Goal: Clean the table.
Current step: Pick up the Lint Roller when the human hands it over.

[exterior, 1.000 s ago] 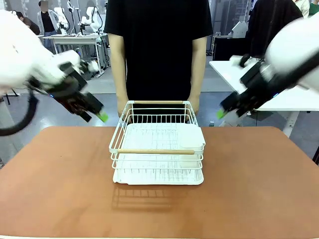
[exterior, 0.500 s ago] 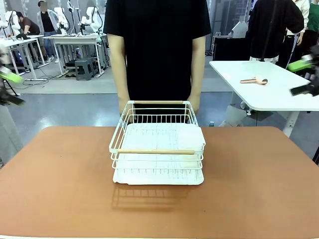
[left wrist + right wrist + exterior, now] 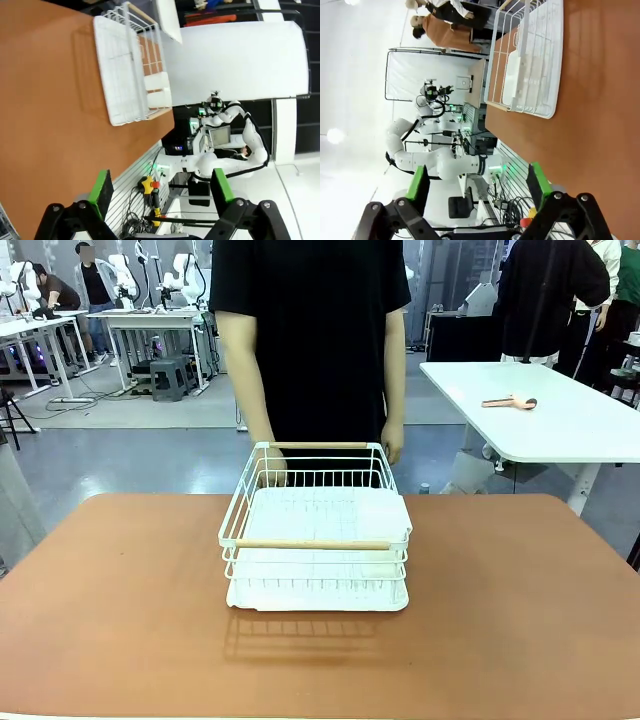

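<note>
Both arms have swung away from the wire rack's flanks, where they hung a second ago.

Left fingers point(image 3: 102, 192): green pads stand wide apart, nothing between them. The table point(image 3: 45, 125), reddish-brown top, lies ahead of these fingers and off to their left as the wrist view has it, well apart from the tips. White wire rack point(image 3: 127, 70) sits on it farther ahead, past the left pad.

Front view, middle: the rack stands upright on the table, nearer its far edge, with a wooden bar along the near rim, another along the far rim, and a white tray underneath. A person point(image 3: 315, 330) in a black shirt stands at the far edge. One hand point(image 3: 270, 468), on the left fingers' side, sits behind the rack's far corner wires. The other hand point(image 3: 393, 440) hangs just beside the opposite far corner; contact cannot be told.

Right fingers point(image 3: 416, 184): pads apart, nothing held. The table runs ahead of them and to their right in that wrist view, with the rack farther ahead, well apart from the tips.

Far right: a white-topped table point(image 3: 560, 435) carries a small pinkish tool point(image 3: 510, 401).
</note>
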Robot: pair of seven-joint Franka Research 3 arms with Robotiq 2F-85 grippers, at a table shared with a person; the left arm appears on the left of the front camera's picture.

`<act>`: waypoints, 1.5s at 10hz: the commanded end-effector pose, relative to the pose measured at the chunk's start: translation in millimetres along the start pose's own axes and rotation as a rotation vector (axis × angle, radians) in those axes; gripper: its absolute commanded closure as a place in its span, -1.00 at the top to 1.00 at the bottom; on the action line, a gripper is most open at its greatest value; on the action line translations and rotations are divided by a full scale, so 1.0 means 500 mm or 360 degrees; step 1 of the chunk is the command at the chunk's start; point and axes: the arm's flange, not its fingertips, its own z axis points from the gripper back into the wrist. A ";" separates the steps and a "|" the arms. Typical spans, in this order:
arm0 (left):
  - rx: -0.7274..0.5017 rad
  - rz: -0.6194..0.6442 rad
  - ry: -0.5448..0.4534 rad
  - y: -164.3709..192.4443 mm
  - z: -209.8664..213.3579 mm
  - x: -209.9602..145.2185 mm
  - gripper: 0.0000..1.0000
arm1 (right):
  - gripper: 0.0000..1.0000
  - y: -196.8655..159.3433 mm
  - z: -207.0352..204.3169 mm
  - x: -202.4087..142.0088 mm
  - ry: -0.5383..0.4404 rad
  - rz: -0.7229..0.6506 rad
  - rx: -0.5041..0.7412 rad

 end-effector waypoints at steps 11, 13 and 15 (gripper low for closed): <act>0.0051 0.0005 0.0024 0.009 -0.004 0.022 1.00 | 1.00 -0.007 -0.013 0.009 0.0003 0.0002 -0.0007; 0.0051 0.0005 0.0024 0.009 -0.004 0.022 1.00 | 1.00 -0.007 -0.013 0.009 0.0003 0.0002 -0.0007; 0.0051 0.0005 0.0024 0.009 -0.004 0.022 1.00 | 1.00 -0.007 -0.013 0.009 0.0003 0.0002 -0.0007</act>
